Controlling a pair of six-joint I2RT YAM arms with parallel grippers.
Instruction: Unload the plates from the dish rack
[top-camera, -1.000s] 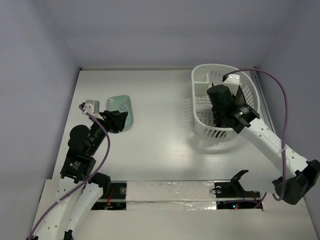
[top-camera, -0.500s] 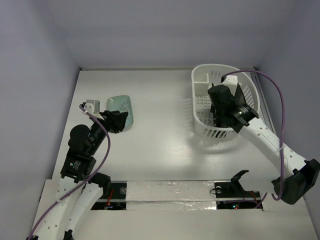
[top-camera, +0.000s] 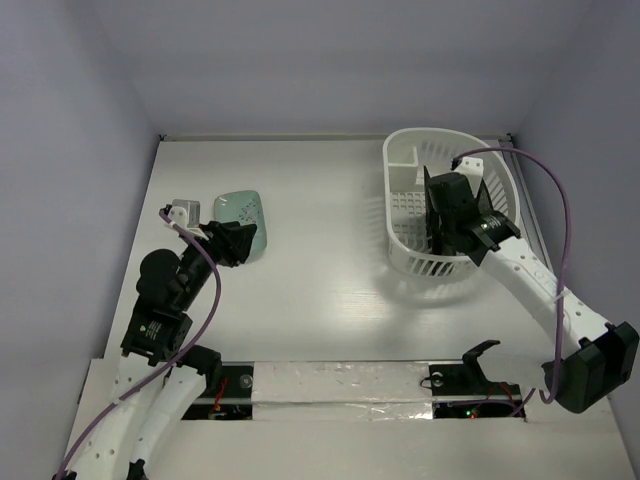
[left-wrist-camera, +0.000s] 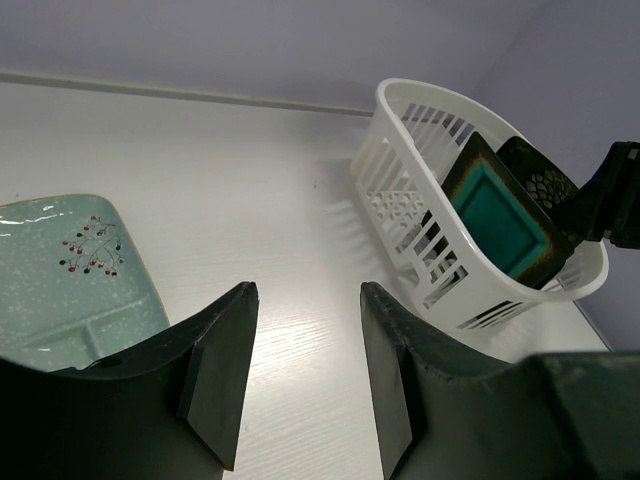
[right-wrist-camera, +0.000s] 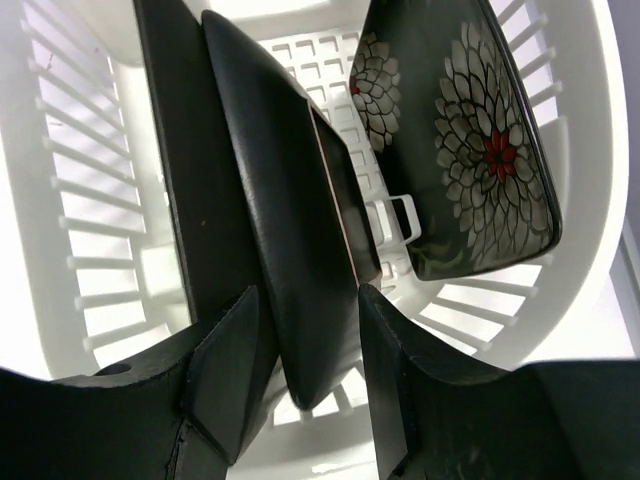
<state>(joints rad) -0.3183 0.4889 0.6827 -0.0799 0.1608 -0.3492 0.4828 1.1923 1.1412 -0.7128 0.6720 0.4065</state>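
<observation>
The white dish rack (top-camera: 412, 262) stands at the table's back right. At least three dark square plates stand on edge in it. One shows its teal face (left-wrist-camera: 500, 215); another carries white flower prints (right-wrist-camera: 470, 140). My right gripper (top-camera: 437, 225) reaches down into the rack, open, its jaws straddling the lower corner of the plain dark plate (right-wrist-camera: 300, 250). The mint-green plate (top-camera: 243, 220) lies flat on the table at the left. My left gripper (top-camera: 236, 245) hovers at that plate's near edge, open with nothing between its fingers (left-wrist-camera: 222, 350).
The rack (right-wrist-camera: 80, 200) has a small corner compartment (top-camera: 404, 160) at its back left. A foil-taped strip (top-camera: 340, 380) runs along the near edge, with a black clamp (top-camera: 480, 352) on it. Walls close in the table on three sides.
My right gripper's jaws have spread wider around the dark plate, and that arm has shifted slightly within the rack. The left arm and the mint plate have not moved.
</observation>
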